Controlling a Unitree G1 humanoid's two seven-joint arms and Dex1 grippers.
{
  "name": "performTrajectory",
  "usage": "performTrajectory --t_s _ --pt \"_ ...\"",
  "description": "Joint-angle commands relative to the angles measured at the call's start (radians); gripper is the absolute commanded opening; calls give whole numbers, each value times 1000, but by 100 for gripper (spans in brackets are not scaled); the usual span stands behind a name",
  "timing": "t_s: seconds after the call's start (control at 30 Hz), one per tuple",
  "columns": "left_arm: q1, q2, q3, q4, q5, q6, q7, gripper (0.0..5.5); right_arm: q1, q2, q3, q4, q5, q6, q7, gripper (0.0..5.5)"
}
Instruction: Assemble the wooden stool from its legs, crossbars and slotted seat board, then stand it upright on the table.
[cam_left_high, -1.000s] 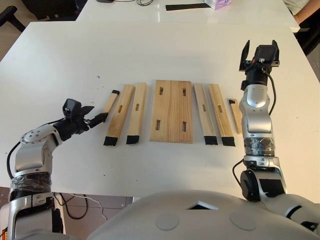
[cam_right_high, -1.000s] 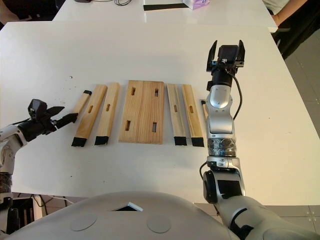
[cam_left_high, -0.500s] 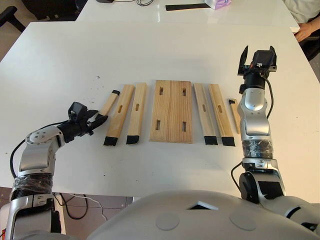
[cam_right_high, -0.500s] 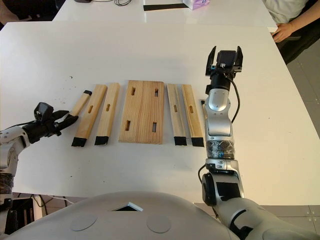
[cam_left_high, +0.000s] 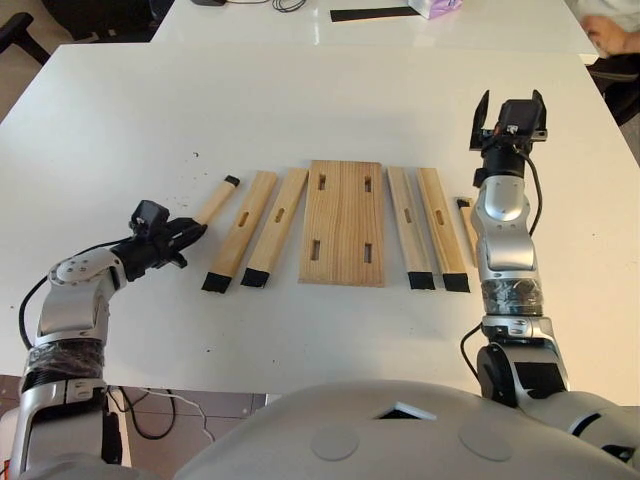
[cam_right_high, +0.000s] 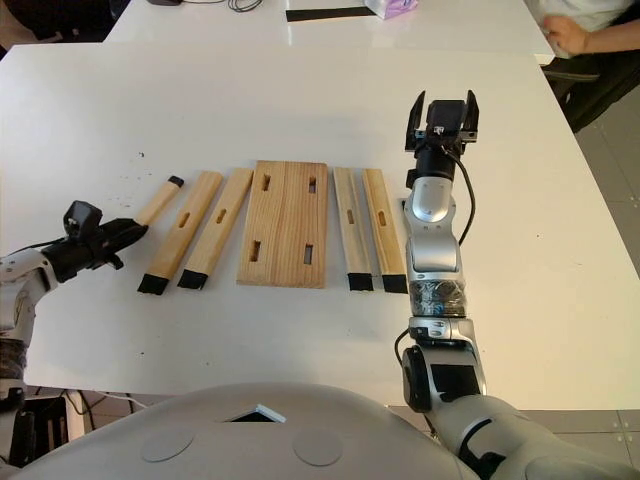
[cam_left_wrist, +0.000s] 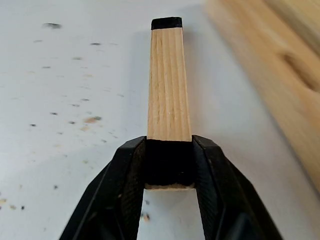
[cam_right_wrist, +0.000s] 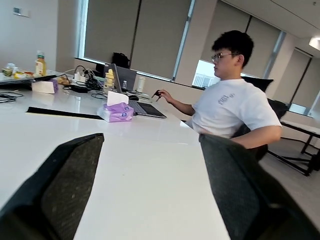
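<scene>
Centrally: slotted seat board (cam_left_high: 342, 222), flat on white table (cam_left_high: 300, 110). Flanking it: left legs (cam_left_high: 240, 230), right legs (cam_left_high: 441, 228). Left of frame: short crossbar (cam_left_high: 212, 202), near end clenched in left gripper (cam_left_wrist: 169, 155). Upper right: right gripper (cam_left_high: 511, 108), fingers spread, grasping nothing.

Board (cam_left_high: 342, 222): pale matt wood, visible grain. Legs (cam_left_high: 240, 228) and crossbar (cam_left_wrist: 169, 85): same wood, black-tipped. Table (cam_left_high: 300, 110): smooth, glossy white.

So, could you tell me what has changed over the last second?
The left hand, shut on the short crossbar, swung its near end leftward; the two left legs tilted likewise. The right hand drifted slightly left, open. The seat board and right legs stayed put.
</scene>
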Motion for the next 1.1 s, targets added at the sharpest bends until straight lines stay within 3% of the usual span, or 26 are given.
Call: performTrajectory --t_s 0.03,0.13,0.23,0.4,0.57,0.8,1.1 --pt "-185 -60 101 -40 -110 32 90 133 -70 -29 25 11 24 -17 87 352" --pt "-261 -145 119 -172 -207 80 156 133 -115 -25 19 0 97 18 179 352" --pt "-234 -225 97 -325 -301 106 163 133 -155 -7 6 -51 321 144 389 352" --pt "-130 -263 70 -479 -398 156 117 133 -157 -107 -2 -136 562 335 705 352" --pt "-102 -280 42 -543 -437 172 108 133 -164 -180 -25 -191 767 537 890 352" --pt "-108 -261 -15 -645 -513 207 19 133 -276 -258 -68 -181 1018 823 1009 352" --pt "-73 -268 -77 -727 -577 240 -25 133 -268 -287 -26 -312 1148 964 1087 352"
